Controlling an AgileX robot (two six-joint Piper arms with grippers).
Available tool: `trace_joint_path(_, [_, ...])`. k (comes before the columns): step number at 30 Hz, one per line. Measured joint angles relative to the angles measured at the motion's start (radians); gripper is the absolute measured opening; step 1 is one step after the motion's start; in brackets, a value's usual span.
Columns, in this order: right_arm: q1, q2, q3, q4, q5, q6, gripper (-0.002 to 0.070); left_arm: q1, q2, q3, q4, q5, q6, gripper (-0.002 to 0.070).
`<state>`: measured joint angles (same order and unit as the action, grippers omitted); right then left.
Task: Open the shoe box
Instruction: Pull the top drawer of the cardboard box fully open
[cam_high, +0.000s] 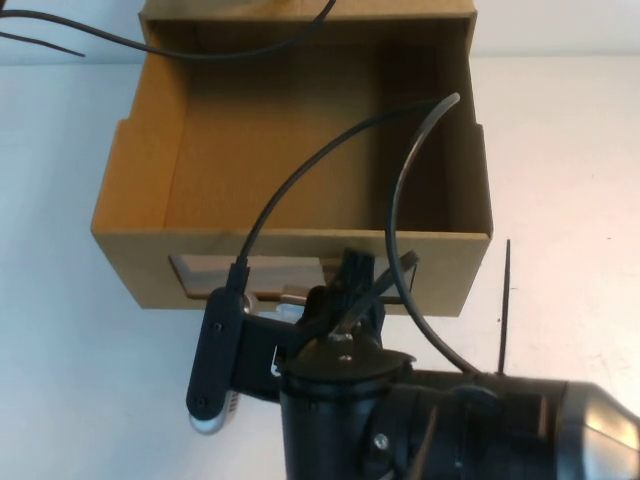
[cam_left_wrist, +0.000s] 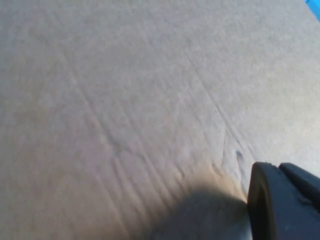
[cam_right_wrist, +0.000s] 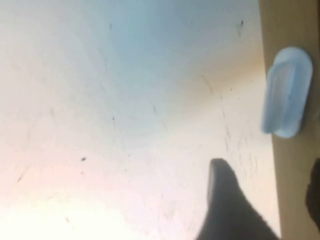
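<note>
box (cam_high: 135, 190): tan cardbd, plain; darker brown inside
front patch (cam_high: 250, 272): grey-beige
tab (cam_right_wrist: 287, 92): pale blue
table (cam_high: 570, 150): white w/ tiny dark specks
cables (cam_high: 300, 175): black
R gripper (cam_right_wrist: 267, 172): black
L gripper (cam_left_wrist: 282, 200): black
R arm (cam_high: 450, 430): black, glossy
cam (cam_high: 215, 350): black, silver-grey end

Matt cardboard shoe box (cam_high: 130, 190) on smooth table (cam_high: 560, 150).

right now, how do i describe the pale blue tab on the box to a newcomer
Find the open brown shoe box on the white table; the right gripper sits open at its near wall, the left gripper against cardboard. Beside the right gripper, the pale blue tab is the only smooth oval on that wall.
</note>
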<state>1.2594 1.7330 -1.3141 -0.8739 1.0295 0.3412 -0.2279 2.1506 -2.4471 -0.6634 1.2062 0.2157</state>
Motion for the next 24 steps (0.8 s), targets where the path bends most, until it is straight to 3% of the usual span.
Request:
trace_joint_path(8, [0.076,-0.132,-0.022,0.076,0.015,0.0,0.0224,0.0,-0.067,-0.002,0.046,0.049,0.0,-0.0004])
trace_joint_path(17, [0.085,-0.296,-0.06,0.179,0.098,0.001,0.0183,0.0,-0.237,-0.017,0.05,0.056,0.034,-0.0004])
trace_joint_path(24, [0.064,-0.399,-0.06,0.08,0.151,0.062,0.0014,0.0,-0.386,-0.017,0.095,0.064,0.099,-0.0004])
